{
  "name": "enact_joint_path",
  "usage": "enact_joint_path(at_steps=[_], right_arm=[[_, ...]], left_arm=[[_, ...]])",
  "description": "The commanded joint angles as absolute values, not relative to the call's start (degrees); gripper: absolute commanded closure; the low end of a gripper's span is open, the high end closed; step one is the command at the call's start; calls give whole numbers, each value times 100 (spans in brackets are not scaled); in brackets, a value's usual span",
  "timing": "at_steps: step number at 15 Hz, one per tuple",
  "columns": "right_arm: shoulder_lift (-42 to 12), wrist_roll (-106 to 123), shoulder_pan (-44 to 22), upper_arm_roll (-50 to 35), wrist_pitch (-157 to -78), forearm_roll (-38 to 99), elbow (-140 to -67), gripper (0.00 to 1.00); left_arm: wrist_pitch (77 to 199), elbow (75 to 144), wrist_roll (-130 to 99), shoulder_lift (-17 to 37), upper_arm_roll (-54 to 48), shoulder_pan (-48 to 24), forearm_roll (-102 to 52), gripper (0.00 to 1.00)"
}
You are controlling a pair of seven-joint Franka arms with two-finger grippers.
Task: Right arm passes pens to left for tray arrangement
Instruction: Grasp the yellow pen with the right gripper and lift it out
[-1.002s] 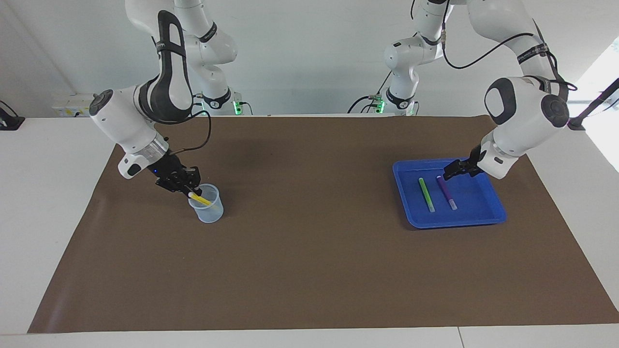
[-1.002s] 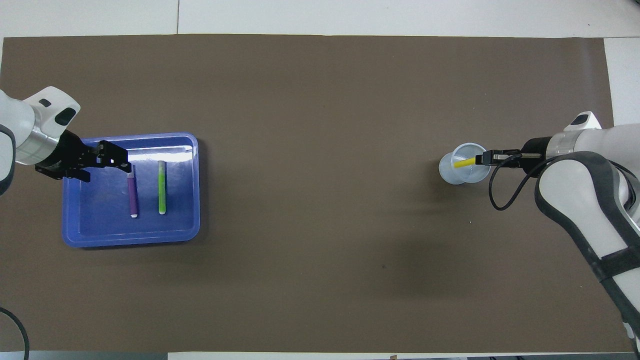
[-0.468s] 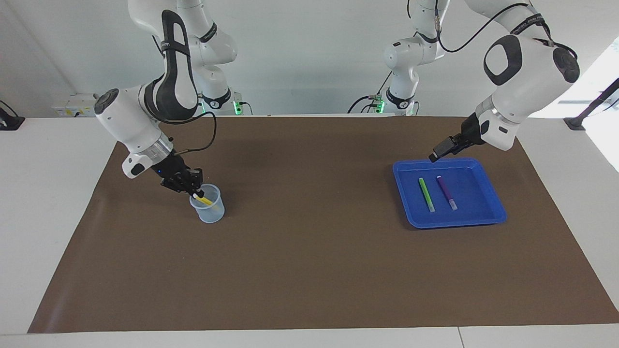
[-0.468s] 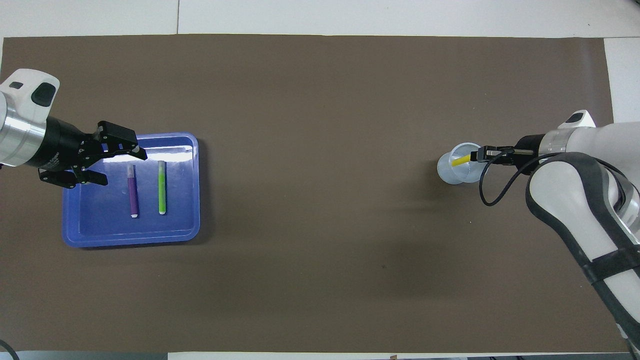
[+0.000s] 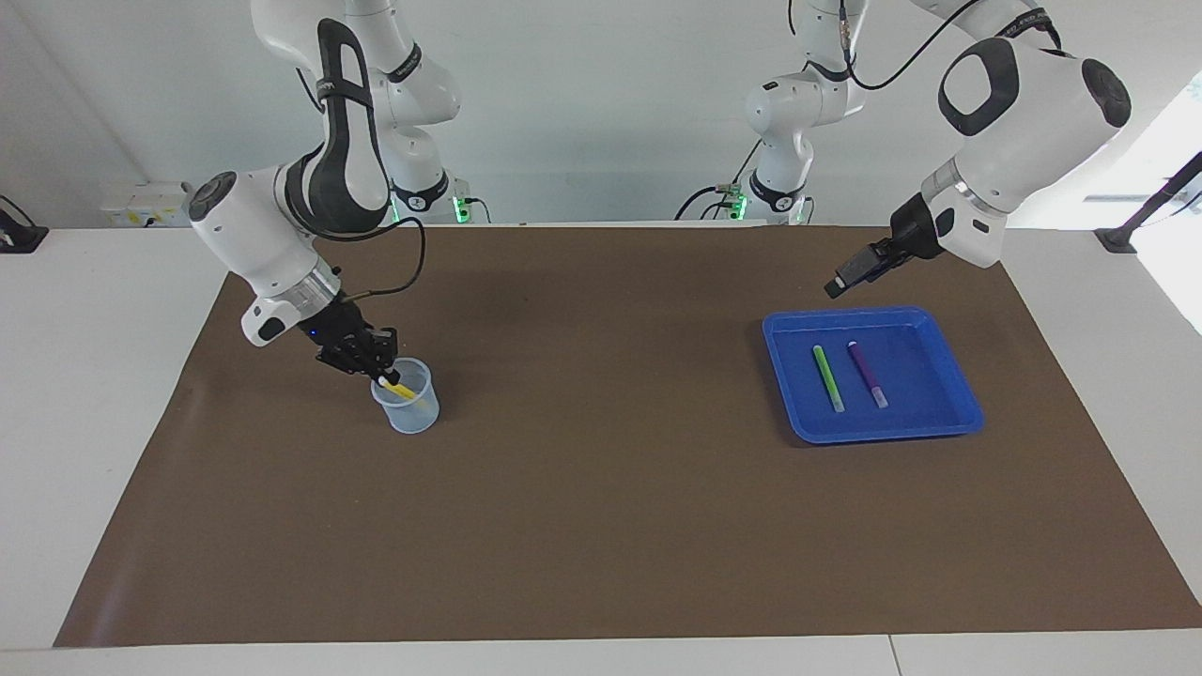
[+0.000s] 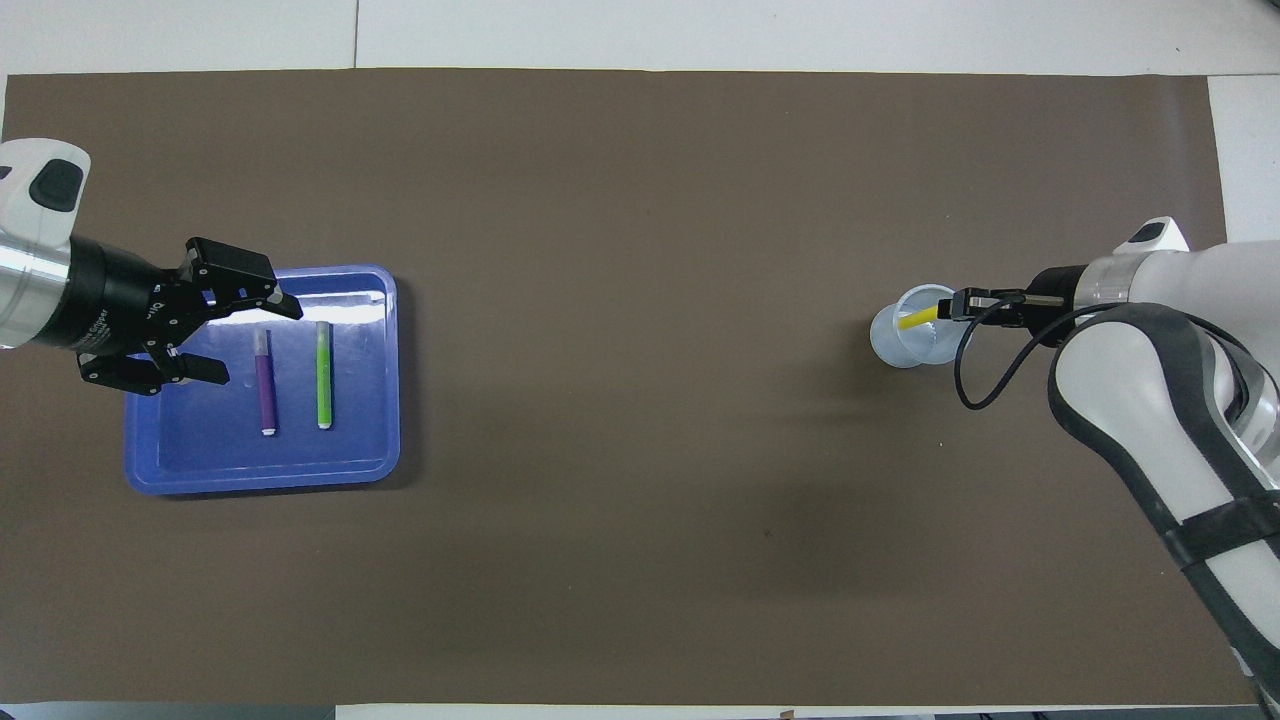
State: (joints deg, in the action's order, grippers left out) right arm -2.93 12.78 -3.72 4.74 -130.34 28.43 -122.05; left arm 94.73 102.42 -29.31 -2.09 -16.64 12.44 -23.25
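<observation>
Two pens placed: green pen (image 5: 827, 377) and purple pen (image 5: 868, 373) lie side by side in the tray (image 5: 962, 410).
Left pincer (image 5: 838, 284): raised over the tray's robot-side rim, fingers apart, empty.
Right pincer (image 5: 380, 372): clamped on the yellow pen (image 5: 402, 391), which leans in the cup (image 5: 407, 413).
Key relation: tray and left arm are at the tabletop's other end from the cup.
Writing: none legible.

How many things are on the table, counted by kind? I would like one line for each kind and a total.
Pens: 3 (green and purple in the tray, yellow in the cup)
Tray: 1
Cup: 1
Total: 5
</observation>
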Motion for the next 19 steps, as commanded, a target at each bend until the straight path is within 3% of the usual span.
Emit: enact_joint_path(at_steps=[1,5,9,13,19], right_arm=[[-62,942,-360,492,-12395,2892,-11936,100],[342,345,-352,492,-11499,2419,-11498,100],[343,-989,-369,90,-10706,2294,-10663,100],[237,-2598,-360,-710,-10836,2792,-10336,100],[202,-4365,-369,-1616,-11855,4384,-10319,100]], left_arm=[[9413,10327,-3032,-308,-1617,1222,-2434,0],[9422,10327,-3154,-325,-1617,1230,-2505,0],[9457,10345,-3208,-325,-1617,1222,-2505,0],[9457,10336,-3225,-325,-1617,1230,-2514,0],[9501,10266,-4241,-325,-1643,1230,-2838,0]])
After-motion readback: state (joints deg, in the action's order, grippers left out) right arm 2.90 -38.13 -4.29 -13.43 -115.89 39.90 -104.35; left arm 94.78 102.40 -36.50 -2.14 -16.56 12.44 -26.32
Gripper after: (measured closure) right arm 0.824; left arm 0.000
